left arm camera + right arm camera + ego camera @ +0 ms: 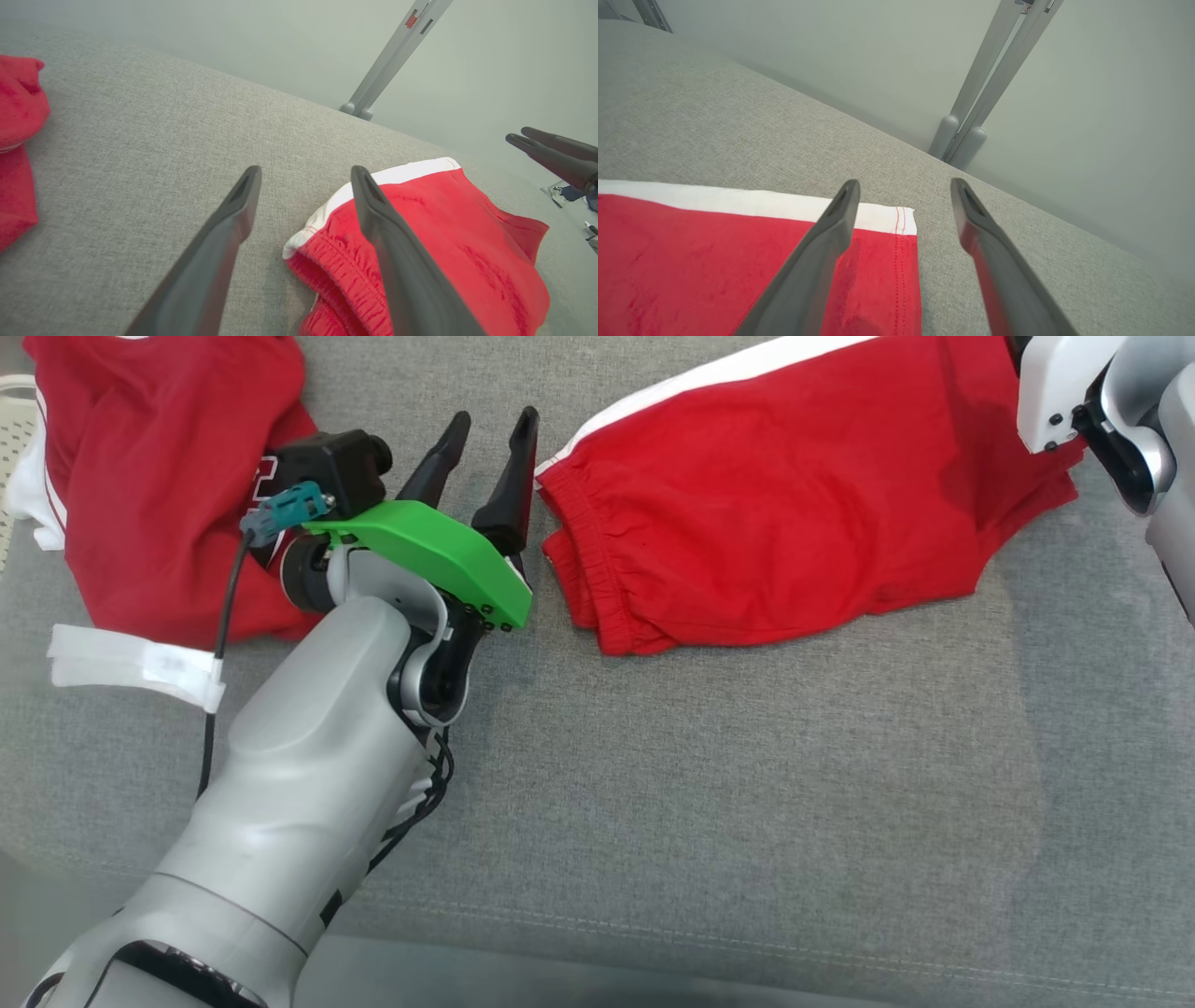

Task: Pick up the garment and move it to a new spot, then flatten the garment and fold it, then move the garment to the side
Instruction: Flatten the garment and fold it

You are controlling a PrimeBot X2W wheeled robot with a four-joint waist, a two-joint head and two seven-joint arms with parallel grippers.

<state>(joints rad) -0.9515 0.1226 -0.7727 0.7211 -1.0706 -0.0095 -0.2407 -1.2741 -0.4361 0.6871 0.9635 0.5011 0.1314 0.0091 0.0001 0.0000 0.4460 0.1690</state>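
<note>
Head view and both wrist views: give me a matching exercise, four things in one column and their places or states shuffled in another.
1 red shorts
2 red shirt
3 left claw
4 right claw

A open, by the stitched hem corner
B crumpled, far left
C open, by the elastic waistband
D laid flat, white side stripe

Pairs: 1-D, 2-B, 3-C, 4-A

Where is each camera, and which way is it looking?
Head view: on the head, looking down at the red shorts; left arm shows.
Left wrist view: on that wrist, looking along the left fingers at the waistband.
Right wrist view: on that wrist, looking along the right fingers at the hem.
All three share the red shorts.
</note>
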